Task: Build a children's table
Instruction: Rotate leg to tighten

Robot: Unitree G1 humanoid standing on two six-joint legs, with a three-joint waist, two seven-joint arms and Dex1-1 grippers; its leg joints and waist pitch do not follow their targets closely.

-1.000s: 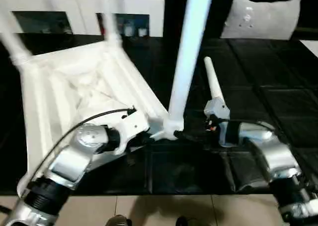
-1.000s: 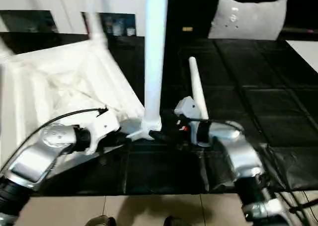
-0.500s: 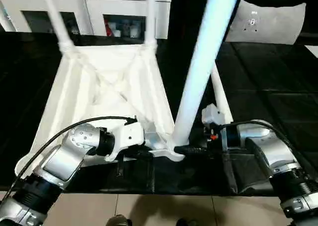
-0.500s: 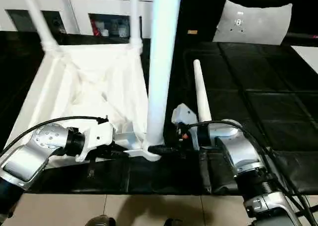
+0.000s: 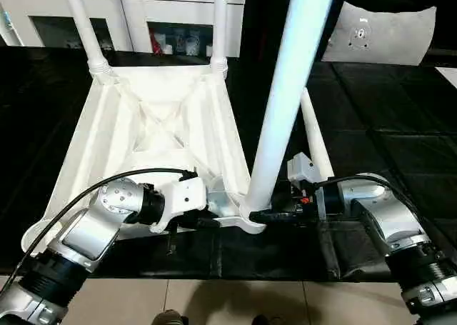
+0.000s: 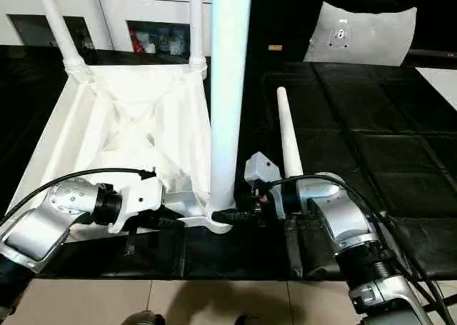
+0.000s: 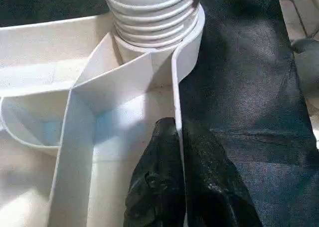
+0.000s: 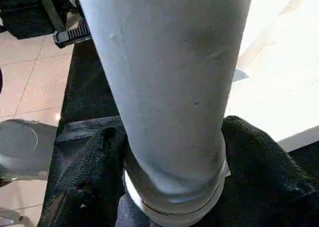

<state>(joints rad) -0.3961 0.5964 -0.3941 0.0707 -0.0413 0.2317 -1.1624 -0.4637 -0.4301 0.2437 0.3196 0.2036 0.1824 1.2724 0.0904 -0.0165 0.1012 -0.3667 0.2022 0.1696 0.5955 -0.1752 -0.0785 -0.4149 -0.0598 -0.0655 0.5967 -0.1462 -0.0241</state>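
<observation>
The white table top [image 5: 164, 125] lies upside down on the black mat, ribbed underside up. Two legs [image 5: 84, 25] [image 5: 220, 18] stand in its far corner sockets. A third leg [image 5: 285, 103] rises from the near right socket, leaning slightly right. My right gripper [image 5: 260, 214] is shut on this leg's base, its black fingers [image 8: 94, 162] on either side of the tube [image 8: 169, 87]. My left gripper [image 5: 207, 221] is shut on the top's near rim [image 7: 175, 77], beside that socket. The fourth leg [image 6: 288, 139] lies loose on the mat, right of the top.
White cabinets with glass doors [image 5: 178, 25] line the back. A flat grey-white panel with small holes [image 5: 378, 32] leans at the back right. The black mat [image 5: 400, 125] stretches to the right, and tan floor tiles [image 5: 214, 303] border its near edge.
The table top has swung round, its far edge moving right until it lies square to the cabinets. Both grippers kept their holds and came slightly nearer. The view has also shifted.
</observation>
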